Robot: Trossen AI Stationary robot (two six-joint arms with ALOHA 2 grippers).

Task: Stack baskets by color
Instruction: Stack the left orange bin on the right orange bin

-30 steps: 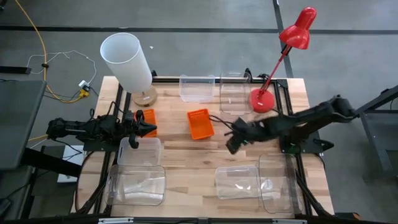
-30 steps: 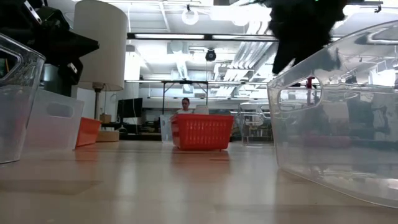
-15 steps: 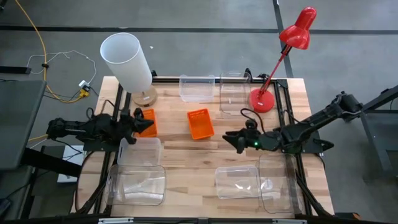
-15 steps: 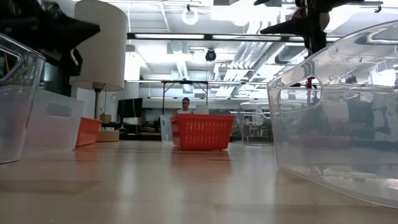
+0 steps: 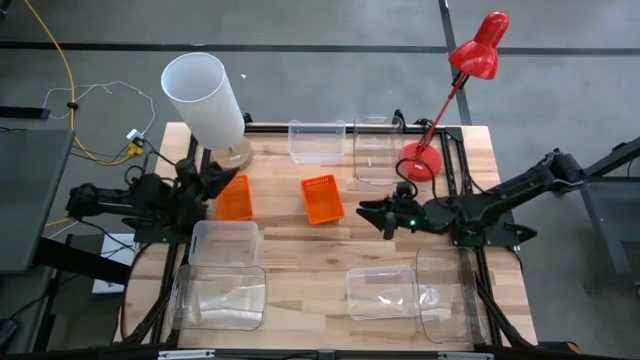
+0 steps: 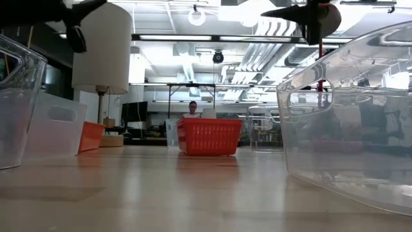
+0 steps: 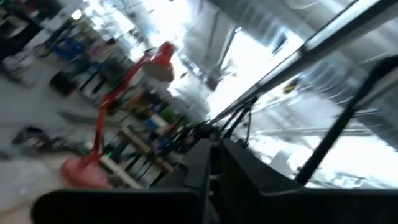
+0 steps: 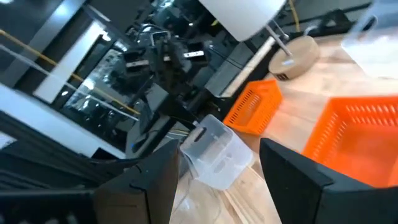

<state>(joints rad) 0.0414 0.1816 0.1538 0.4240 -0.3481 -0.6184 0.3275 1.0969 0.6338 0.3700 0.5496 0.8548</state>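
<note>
Nearest, along the table's (image 5: 300,262) front edge, stand four clear bins: two on the left (image 5: 221,297) (image 5: 223,243), one behind the other, and two on the right (image 5: 381,293) (image 5: 446,293), side by side. Behind the right pair the right arm is raised and stretched toward the middle. Its hand (image 5: 384,213) points level, half open, with nothing between the fingers, just right of the middle orange basket (image 5: 322,198) and apart from it. A second ago this arm was lower, with its hand nearer the front bins.

On the left, the left arm reaches in from the table's side. Its hand (image 5: 210,182) is tilted up beside the lamp shade's (image 5: 203,95) wooden foot. It is nearly shut, and it holds nothing that shows. A second ago it sat over the left orange basket (image 5: 235,198). Now it has drawn off toward the far side, and that basket lies uncovered on the wood, just right of the hand.

Farthest, two more clear bins (image 5: 317,141) (image 5: 375,152) stand at the back edge, beside the red lamp's (image 5: 420,160) foot.

Counted: two orange baskets showing, six clear bins, two lamps.
</note>
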